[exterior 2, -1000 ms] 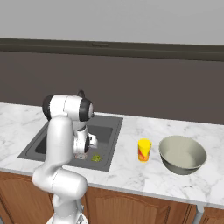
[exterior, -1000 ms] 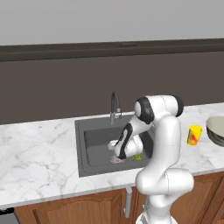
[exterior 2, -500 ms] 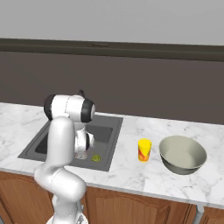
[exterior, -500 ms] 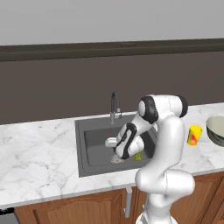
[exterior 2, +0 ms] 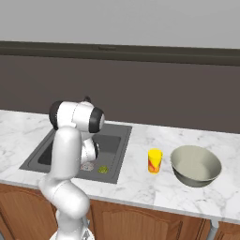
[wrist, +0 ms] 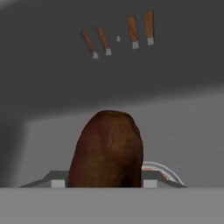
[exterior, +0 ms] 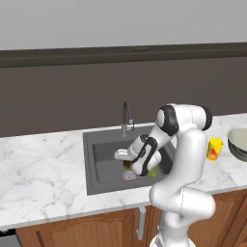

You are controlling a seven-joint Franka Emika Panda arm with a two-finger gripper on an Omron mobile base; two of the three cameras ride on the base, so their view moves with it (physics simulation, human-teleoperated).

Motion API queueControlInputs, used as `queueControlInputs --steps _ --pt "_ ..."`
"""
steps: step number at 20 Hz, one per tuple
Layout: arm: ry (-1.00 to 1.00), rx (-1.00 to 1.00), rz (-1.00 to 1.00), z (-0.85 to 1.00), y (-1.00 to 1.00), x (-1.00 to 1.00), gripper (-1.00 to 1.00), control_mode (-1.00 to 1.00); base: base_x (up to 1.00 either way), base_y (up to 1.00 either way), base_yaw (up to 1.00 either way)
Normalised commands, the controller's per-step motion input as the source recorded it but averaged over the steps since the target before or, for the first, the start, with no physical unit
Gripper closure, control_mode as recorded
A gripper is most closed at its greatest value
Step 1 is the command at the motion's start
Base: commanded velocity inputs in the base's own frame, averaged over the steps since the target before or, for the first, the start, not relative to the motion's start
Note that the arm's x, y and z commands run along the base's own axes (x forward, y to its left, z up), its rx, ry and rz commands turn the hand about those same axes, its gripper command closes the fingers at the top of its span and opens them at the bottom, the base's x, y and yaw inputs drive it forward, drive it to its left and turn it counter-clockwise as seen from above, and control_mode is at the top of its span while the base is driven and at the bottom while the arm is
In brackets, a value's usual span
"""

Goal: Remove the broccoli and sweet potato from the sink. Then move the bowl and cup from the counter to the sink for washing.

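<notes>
I have the arm point(exterior: 181, 159) bent down into the sink point(exterior: 103, 157), and the pincer point(wrist: 103, 183) is low inside the basin. In the hand view the sweet potato point(wrist: 107, 150) stands right between the two finger tips point(wrist: 57, 183), big and dark brown, with one tip at each side of it. The jaws are about half apart and they look closed on it, so I read this as a grip on the sweet potato. Behind it in that view I see the rim of the drain point(wrist: 158, 169) and the dark wall of the sink.

From the left base view the sweet potato point(exterior: 128, 164) shows as a small brown spot just under the hand, above the drain point(exterior: 129, 175). I cannot tell if it touches the basin floor or is a little above it. The broccoli point(exterior: 152, 171) lies in the sink just beside the hand, toward the right wall. In the right base view it point(exterior 2: 103, 168) lies near the front edge of the basin, next to the drain point(exterior 2: 87, 166).

The cup point(exterior 2: 154, 161) stands upright on the bench point(exterior 2: 140, 185), to the right of the sink. The bowl point(exterior 2: 195, 165) stands just beside the cup, further right, not touching it.
</notes>
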Motion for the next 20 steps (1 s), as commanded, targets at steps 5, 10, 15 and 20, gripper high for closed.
queueControlInputs --steps 5,10,15,20 --pt "0.0 0.08 0.0 0.16 -0.16 -0.07 1.0 -1.0 0.0 0.0 0.0" --pt "-0.02 0.02 0.0 0.18 -0.18 -0.11 1.0 -1.0 0.0 0.0 0.0" --pt "-0.03 0.01 0.0 0.19 -0.22 -0.1 1.0 -1.0 0.0 0.0 0.0" --pt "-0.01 0.03 0.0 0.19 -0.19 -0.1 1.0 -1.0 0.0 0.0 0.0"
